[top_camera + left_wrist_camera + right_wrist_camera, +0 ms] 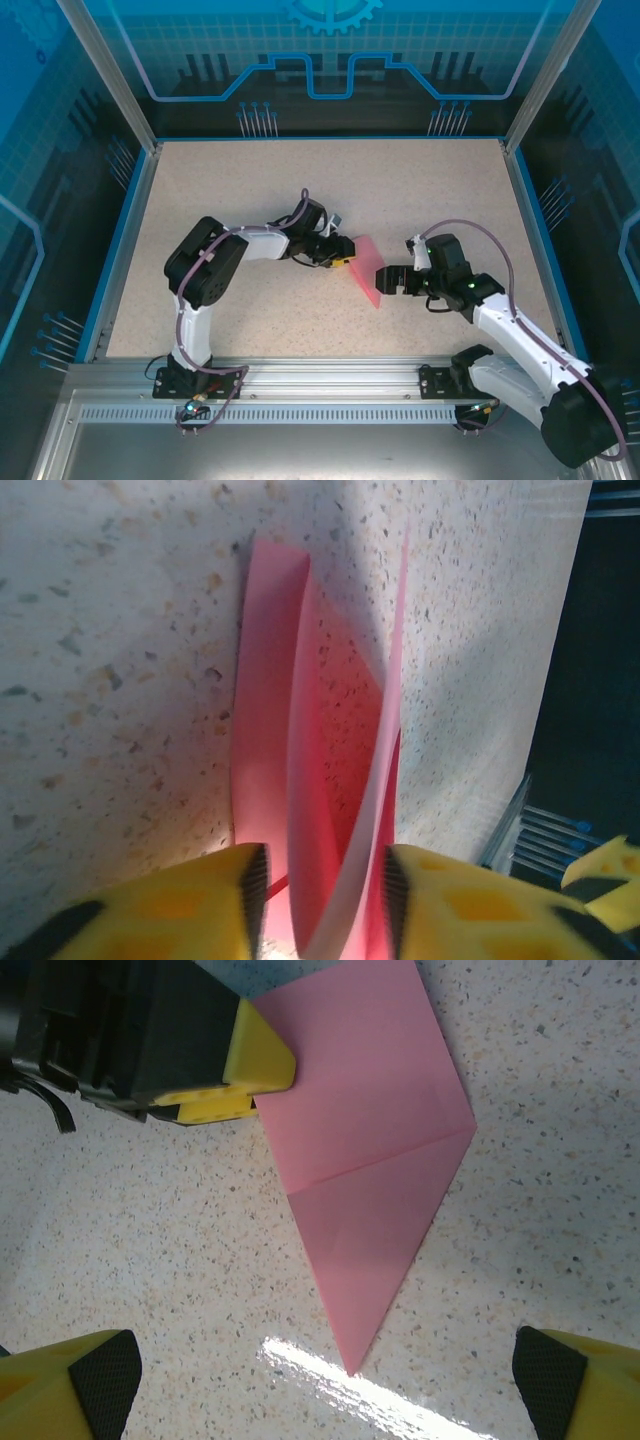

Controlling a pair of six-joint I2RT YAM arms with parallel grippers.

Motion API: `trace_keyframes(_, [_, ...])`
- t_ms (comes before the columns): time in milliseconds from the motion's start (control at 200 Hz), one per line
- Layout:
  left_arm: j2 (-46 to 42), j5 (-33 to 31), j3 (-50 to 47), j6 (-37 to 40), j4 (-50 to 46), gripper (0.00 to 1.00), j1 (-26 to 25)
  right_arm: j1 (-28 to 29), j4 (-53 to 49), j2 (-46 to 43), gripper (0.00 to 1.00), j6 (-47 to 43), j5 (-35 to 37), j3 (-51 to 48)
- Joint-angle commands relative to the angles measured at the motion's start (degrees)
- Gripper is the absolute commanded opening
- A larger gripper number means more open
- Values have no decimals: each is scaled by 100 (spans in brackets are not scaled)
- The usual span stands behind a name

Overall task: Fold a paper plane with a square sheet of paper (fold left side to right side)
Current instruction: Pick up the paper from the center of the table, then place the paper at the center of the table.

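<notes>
The thin, limp pink paper (it creases easily) wants edge pinches: the left gripper is half-closed around its lifted flap, hold uncertain, and the right gripper gapes empty.

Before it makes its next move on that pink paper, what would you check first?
1. Pink paper folded to a point, crease visible: ok.
2. Paper layers sit between the fingers of the left hand: ok.
3. Left hand pinching firmly: cannot tell.
4. Right hand open, its fingers not touching the paper: ok.
5. Paper lying flat on the table: not ok, flaps stand up at the left hand.
</notes>
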Motion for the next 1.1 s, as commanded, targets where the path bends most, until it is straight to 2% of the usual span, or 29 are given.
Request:
trace_keyframes(0, [-82,159,31,208,214,25,-23,-99,578,51,99,-193,133,-123])
trace_keyframes(110, [-395,172,-180,496,214,15,0,-112,1120,269,99,-567,214,-231])
trace_keyframes(235, [-847,330,-456,895,179,10,39,-224,1584,592,99,-941,-149,-120])
trace_keyframes(335, [-1198,562,-737,1200,215,7,93,-804,1718,1151,99,-991,-1315,145])
trace_keyframes(440, [-1543,841,-1097,1411,440,6,160,-1319,2443,1726,97,-949,-2496,153])
trace_keyframes(660, [-1887,1307,-1424,1819,538,4,195,-1529,3107,2988,86,-1139,-4180,589])
trace_keyframes(765, [-1946,1478,-1455,1919,545,3,195,-1534,3110,3499,81,-1238,-4447,799])
trace_keyframes(910, [-1952,1593,-1433,2020,487,2,192,-1527,3388,3925,78,-1272,-4808,869])
trace_keyframes(1095, [-1849,1706,-1370,2073,413,2,194,-1449,3217,4241,62,-1460,-5216,1012])
